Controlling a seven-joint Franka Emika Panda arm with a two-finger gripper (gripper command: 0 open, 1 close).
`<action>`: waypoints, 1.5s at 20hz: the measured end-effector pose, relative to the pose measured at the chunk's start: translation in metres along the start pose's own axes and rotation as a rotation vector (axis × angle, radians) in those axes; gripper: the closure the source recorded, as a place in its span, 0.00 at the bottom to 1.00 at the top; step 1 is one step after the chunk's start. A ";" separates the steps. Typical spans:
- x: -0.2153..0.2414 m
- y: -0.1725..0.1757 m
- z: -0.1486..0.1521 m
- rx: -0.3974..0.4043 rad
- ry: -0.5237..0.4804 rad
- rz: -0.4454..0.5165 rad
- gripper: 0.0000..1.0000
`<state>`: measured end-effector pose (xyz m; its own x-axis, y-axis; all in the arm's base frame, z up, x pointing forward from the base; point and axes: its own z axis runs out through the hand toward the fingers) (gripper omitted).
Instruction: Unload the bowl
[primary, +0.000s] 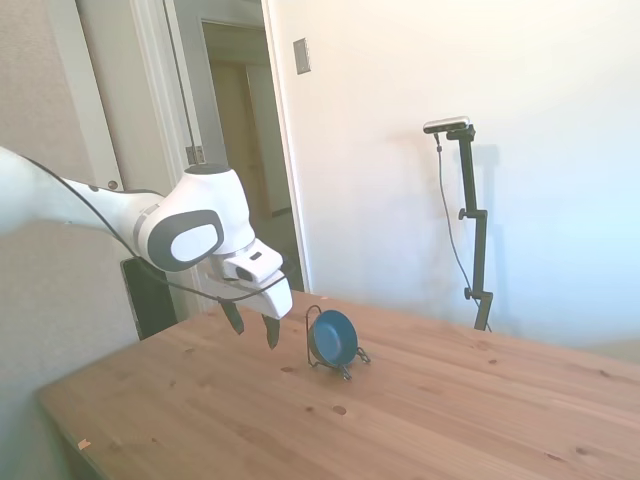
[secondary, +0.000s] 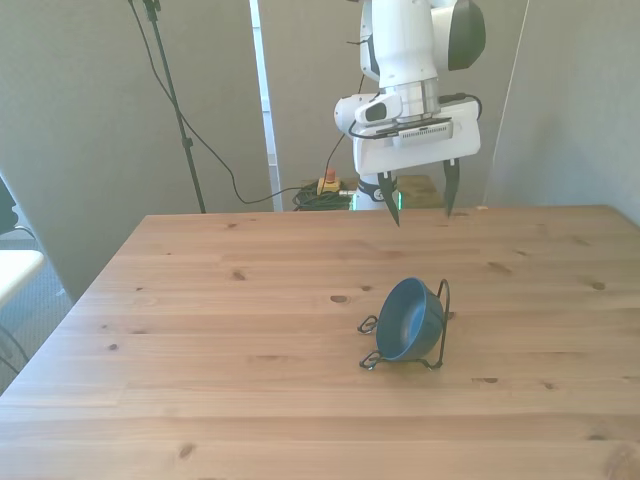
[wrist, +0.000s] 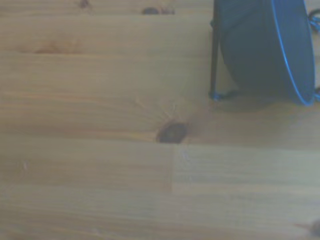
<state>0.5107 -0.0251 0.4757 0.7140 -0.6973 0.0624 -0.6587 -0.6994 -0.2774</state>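
The small dark blue bowl (primary: 334, 337) (secondary: 407, 320) (wrist: 265, 47) stands on edge, leaning in a thin black wire rack (primary: 312, 333) (secondary: 441, 310) (wrist: 214, 60) near the middle of the wooden table (secondary: 200, 330). My gripper (primary: 253, 325) (secondary: 421, 205) hangs above the table, open, with nothing between its fingers. In the side view it is a short way left of the rack; in the front view it is behind the bowl, toward the far edge. The bowl's hollow faces the front view's left.
The table's far edge (secondary: 400, 214) runs just under the gripper in the front view. A doorway (primary: 245, 150) and white wall (primary: 500, 100) lie beyond the table in the side view. Cables (secondary: 200, 150) hang behind the table.
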 end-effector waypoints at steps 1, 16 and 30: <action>0.009 -0.007 0.003 0.007 -0.004 0.001 0.00; 0.116 -0.033 0.047 0.100 -0.102 -0.081 0.00; 0.145 -0.017 0.065 0.133 -0.206 -0.144 1.00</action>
<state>0.6412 -0.1040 0.4275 0.8403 -0.5359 -0.0822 -0.5196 -0.7529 -0.4039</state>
